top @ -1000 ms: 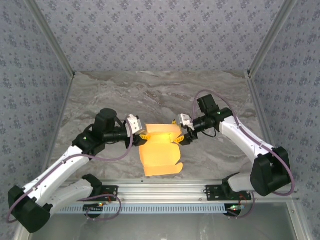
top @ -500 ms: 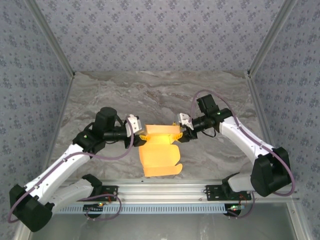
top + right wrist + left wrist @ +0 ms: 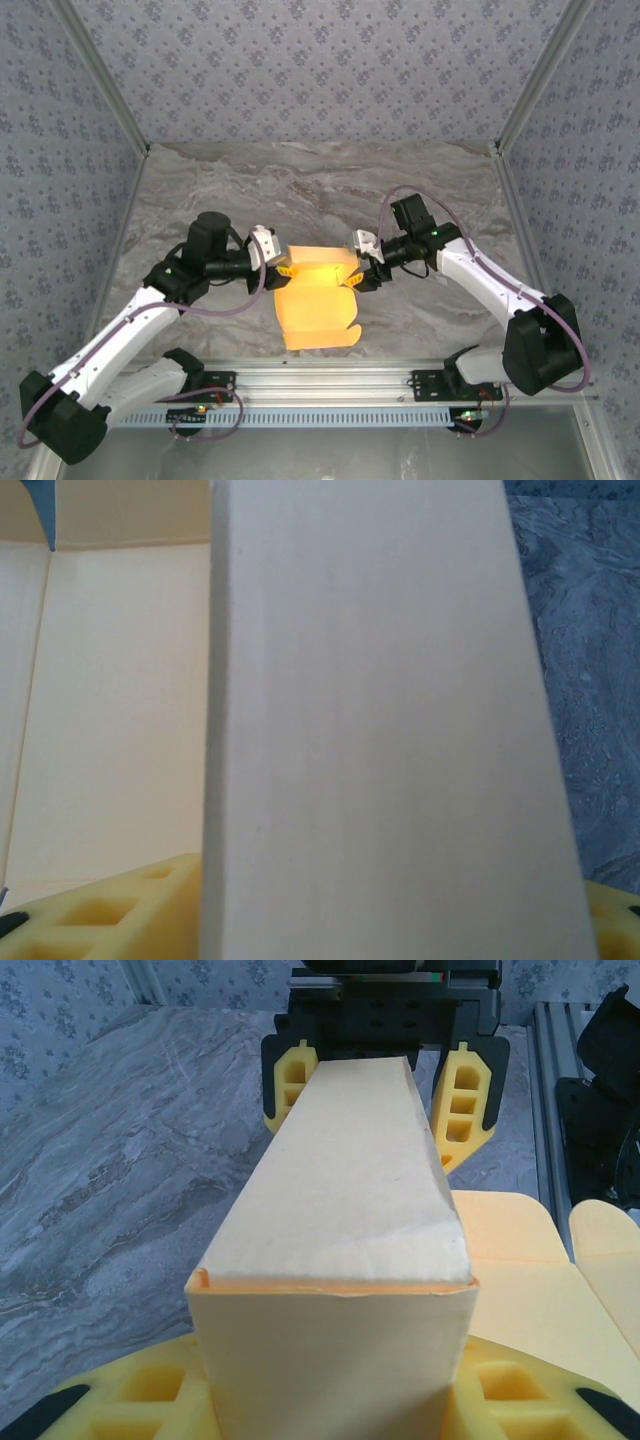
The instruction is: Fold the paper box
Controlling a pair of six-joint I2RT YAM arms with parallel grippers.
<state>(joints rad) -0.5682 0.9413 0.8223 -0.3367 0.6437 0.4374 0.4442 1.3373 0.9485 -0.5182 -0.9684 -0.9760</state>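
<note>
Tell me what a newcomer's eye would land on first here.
The bright yellow-orange paper box stands out in the middle of the grey marble table. Its far part is folded up into a raised boxy bar, and the rest lies flat toward the arms. The left gripper and right gripper meet it from opposite sides, each with yellow fingers astride one end of that bar.
</note>
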